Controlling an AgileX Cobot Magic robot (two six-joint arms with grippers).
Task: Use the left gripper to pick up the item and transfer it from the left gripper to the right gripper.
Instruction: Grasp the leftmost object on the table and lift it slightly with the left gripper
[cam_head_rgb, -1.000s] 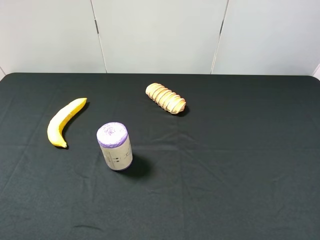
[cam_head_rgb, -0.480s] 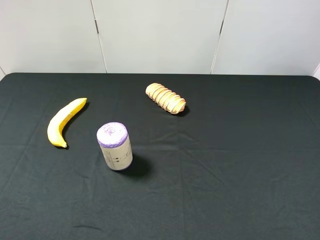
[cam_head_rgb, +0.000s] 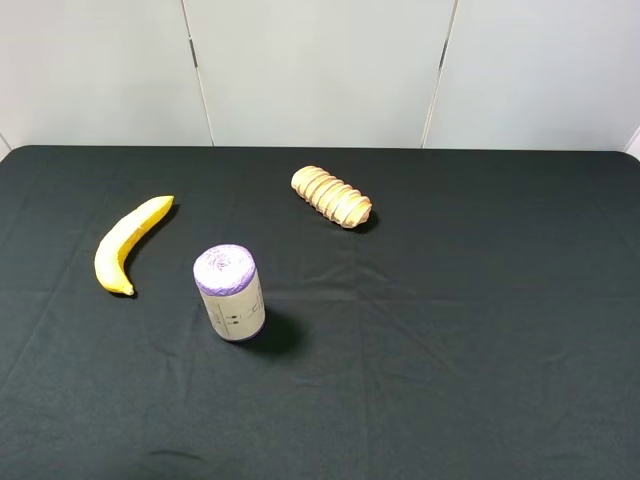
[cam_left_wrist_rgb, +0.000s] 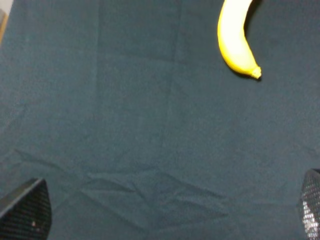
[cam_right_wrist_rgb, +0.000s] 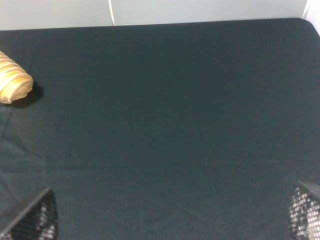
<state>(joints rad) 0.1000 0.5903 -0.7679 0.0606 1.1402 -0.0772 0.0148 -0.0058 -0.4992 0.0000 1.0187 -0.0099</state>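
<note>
The yellow banana (cam_head_rgb: 127, 241) lies on the black tablecloth at the left of the exterior high view, curved, its yellow tip nearest me. It also shows in the left wrist view (cam_left_wrist_rgb: 236, 43), well ahead of my left gripper (cam_left_wrist_rgb: 165, 212), whose two fingertips stand wide apart and empty at the frame's corners. My right gripper (cam_right_wrist_rgb: 167, 215) is open and empty too, over bare cloth. Neither gripper shows in the exterior high view.
A purple-topped cylinder (cam_head_rgb: 230, 292) stands upright just right of the banana. A ridged tan bread loaf (cam_head_rgb: 331, 196) lies further back near the middle and shows in the right wrist view (cam_right_wrist_rgb: 14, 83). A pale wall runs behind the table's far edge.
</note>
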